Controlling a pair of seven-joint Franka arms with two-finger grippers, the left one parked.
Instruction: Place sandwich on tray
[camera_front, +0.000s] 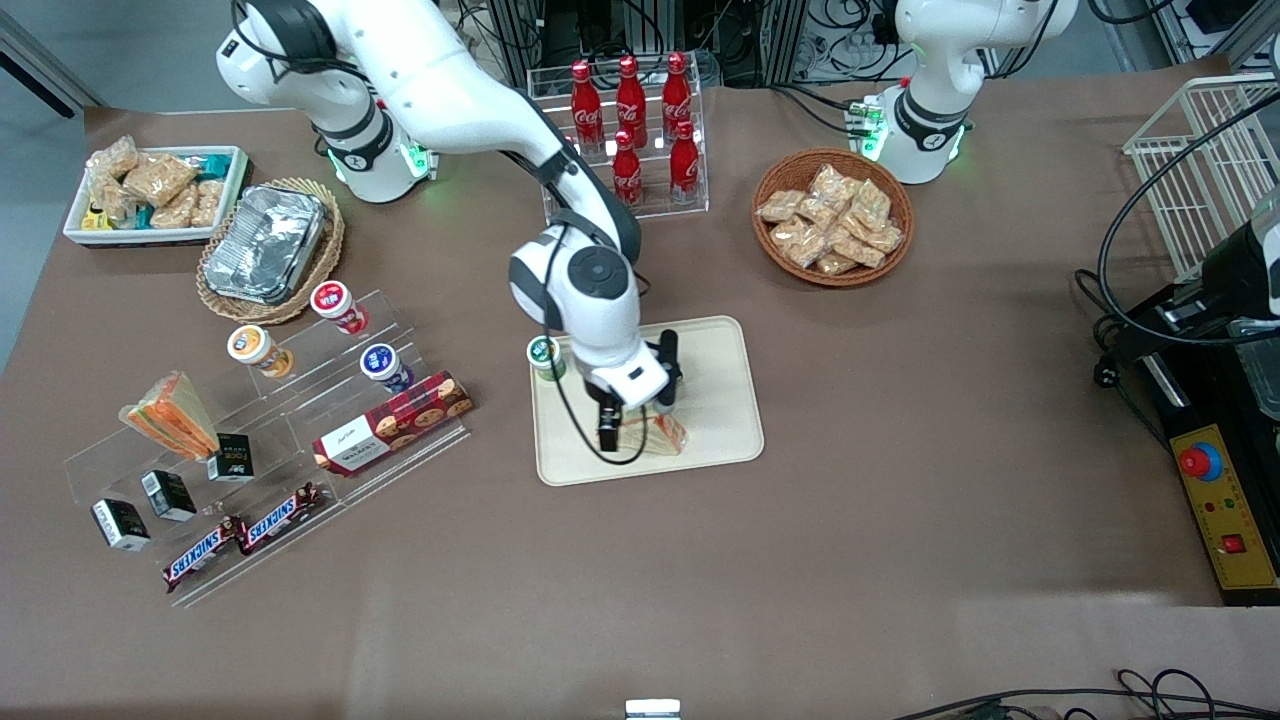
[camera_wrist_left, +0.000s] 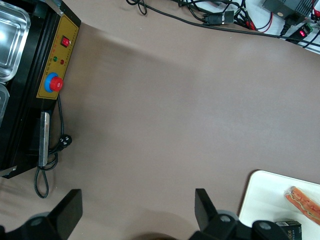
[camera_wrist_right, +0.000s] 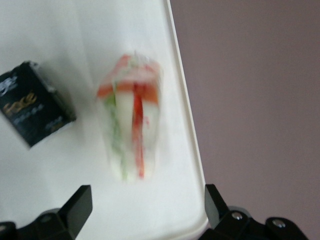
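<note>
The sandwich (camera_front: 662, 433), a pale wedge in clear wrap with a green and red filling stripe, lies on the cream tray (camera_front: 715, 350) near its front edge. The right wrist view shows the sandwich (camera_wrist_right: 131, 120) lying flat on the tray (camera_wrist_right: 75, 45), close to the rim, with a small black box (camera_wrist_right: 35, 102) beside it. My gripper (camera_front: 635, 420) hangs just above the sandwich. Its fingers (camera_wrist_right: 80, 202) are wide open and empty, clear of the sandwich. The sandwich also shows in the left wrist view (camera_wrist_left: 304, 200).
A green-lidded cup (camera_front: 545, 357) stands at the tray's edge toward the working arm's end. An acrylic shelf there holds an orange wedge sandwich (camera_front: 172, 415), cups, a cookie box (camera_front: 393, 422) and Snickers bars. Cola bottles (camera_front: 632, 110) and a snack basket (camera_front: 832, 217) stand farther from the camera.
</note>
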